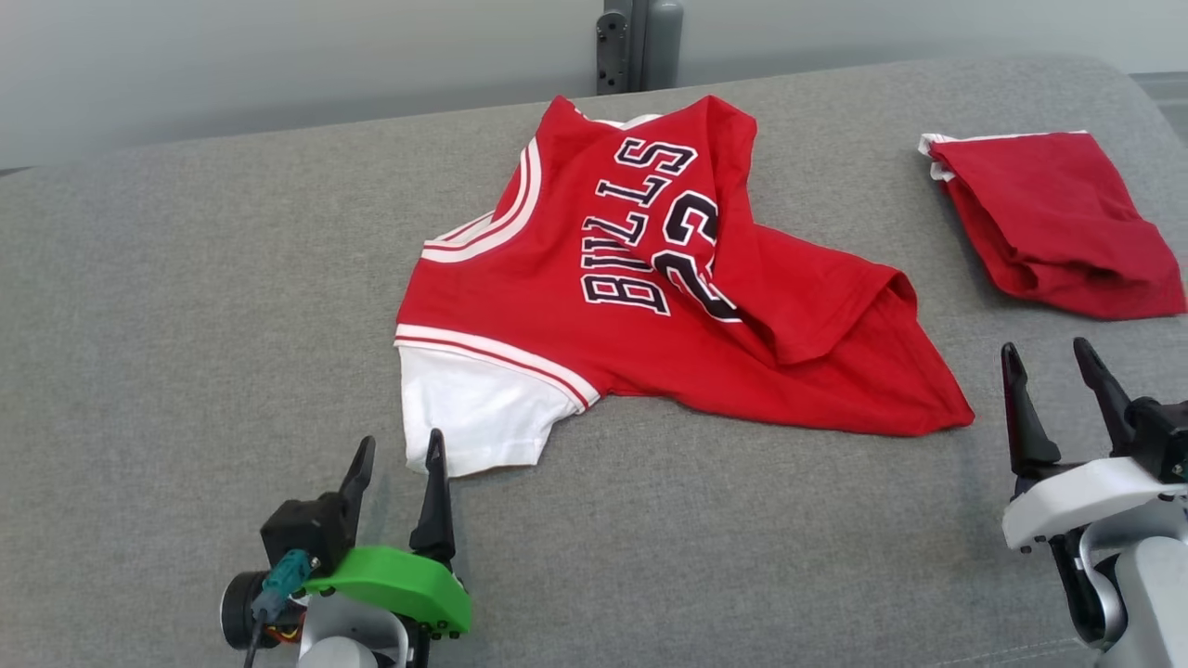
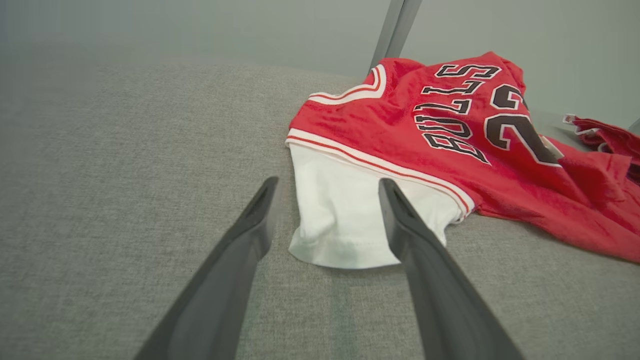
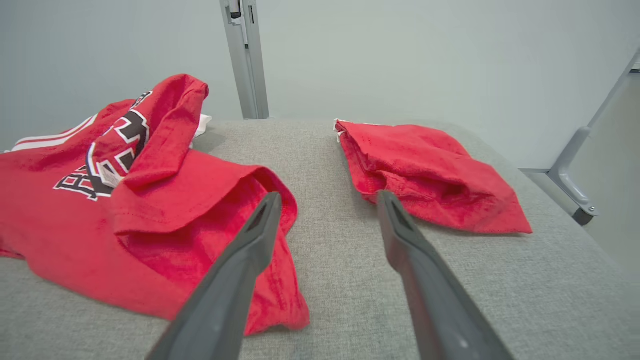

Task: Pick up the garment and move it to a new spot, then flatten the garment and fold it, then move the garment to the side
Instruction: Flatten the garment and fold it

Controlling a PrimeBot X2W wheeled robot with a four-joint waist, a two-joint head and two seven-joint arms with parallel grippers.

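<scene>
Midway across the grey cushion the jersey lies rumpled, long axis left to right. Left gripper, spread and empty, is nearer, just beside its white sleeve; right gripper gapes empty too.

Rumpled red jersey on grey cushion

The jersey is laid about the middle of the cushioned surface. A folded cloth is placed to its right, apart from it, nearer the far edge. An upright post is set behind the surface. The left gripper is positioned just before the jersey's near-left sleeve; the right gripper is found right of its near corner, before the folded cloth.
</scene>
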